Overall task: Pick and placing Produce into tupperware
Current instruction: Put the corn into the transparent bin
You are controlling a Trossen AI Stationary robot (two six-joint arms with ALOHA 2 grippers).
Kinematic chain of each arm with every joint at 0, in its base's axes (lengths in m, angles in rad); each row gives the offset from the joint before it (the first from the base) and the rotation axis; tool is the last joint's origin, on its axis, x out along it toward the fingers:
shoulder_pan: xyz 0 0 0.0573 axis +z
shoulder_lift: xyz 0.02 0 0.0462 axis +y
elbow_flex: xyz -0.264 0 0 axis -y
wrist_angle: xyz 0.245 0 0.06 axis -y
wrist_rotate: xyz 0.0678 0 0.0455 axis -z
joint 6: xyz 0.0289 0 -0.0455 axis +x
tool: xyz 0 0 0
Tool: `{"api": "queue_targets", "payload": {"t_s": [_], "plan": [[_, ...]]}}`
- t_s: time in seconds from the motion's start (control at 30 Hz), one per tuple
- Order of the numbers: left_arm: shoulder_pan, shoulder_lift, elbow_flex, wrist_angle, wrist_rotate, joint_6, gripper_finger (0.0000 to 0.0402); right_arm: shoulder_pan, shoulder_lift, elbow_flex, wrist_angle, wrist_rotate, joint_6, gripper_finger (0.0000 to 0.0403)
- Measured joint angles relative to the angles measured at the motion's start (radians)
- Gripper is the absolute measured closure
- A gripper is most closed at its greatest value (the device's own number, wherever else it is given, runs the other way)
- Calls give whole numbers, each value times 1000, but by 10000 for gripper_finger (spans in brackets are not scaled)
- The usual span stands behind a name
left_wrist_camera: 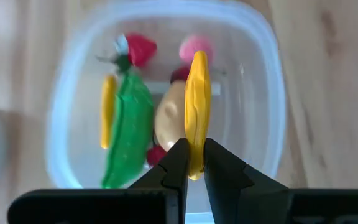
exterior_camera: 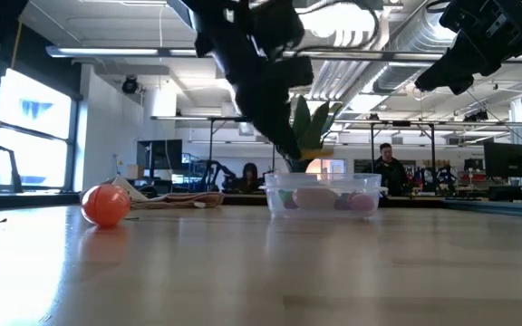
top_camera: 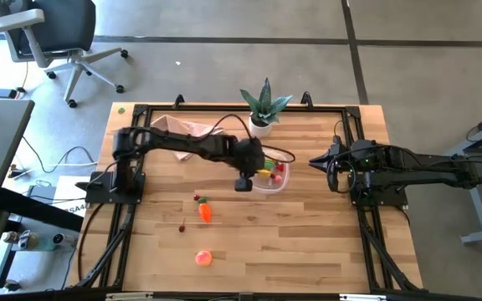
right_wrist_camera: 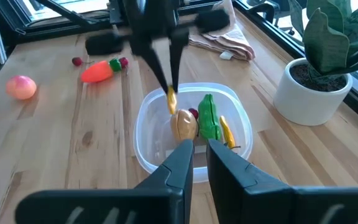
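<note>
My left gripper [left_wrist_camera: 194,146] hangs over the clear tupperware [left_wrist_camera: 263,106], shut on a yellow strip [left_wrist_camera: 197,87]. A green pod [left_wrist_camera: 129,130], another yellow strip [left_wrist_camera: 107,112], a red strawberry [left_wrist_camera: 140,48], a pink piece [left_wrist_camera: 194,45] and a tan piece [left_wrist_camera: 169,118] lie in the tupperware. An orange carrot [top_camera: 205,211], a peach [top_camera: 203,257] and tiny red and dark pieces [top_camera: 197,198] lie on the table nearer the front. My right gripper [right_wrist_camera: 199,146] waits shut and holding nothing at the table's right, raised and pointing at the tupperware. My left gripper pinches one end of the yellow strip [left_wrist_camera: 196,138] between its two fingers. The fingers [right_wrist_camera: 166,74] slant down from the table's left side. The strip sticks out beyond the fingertips, lengthwise with them, and hangs clear above the produce in the tupperware [right_wrist_camera: 151,146].
A spiky potted plant [top_camera: 264,109] in a white pot stands just behind the tupperware. A crumpled cloth [top_camera: 182,130] lies at the far left. Bare wood stretches along the table's front [top_camera: 308,251]. People sit in the room beyond the table.
</note>
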Motion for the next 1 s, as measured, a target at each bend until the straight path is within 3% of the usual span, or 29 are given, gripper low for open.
{"api": "queue_targets", "payload": {"t_s": [0.27,1.0], "plan": [[-11,79,0,-7,6,7,367,0,0,0,0,0,0,367],[-21,84,0,-41,6,7,353,0,0,0,0,0,0,367]]}}
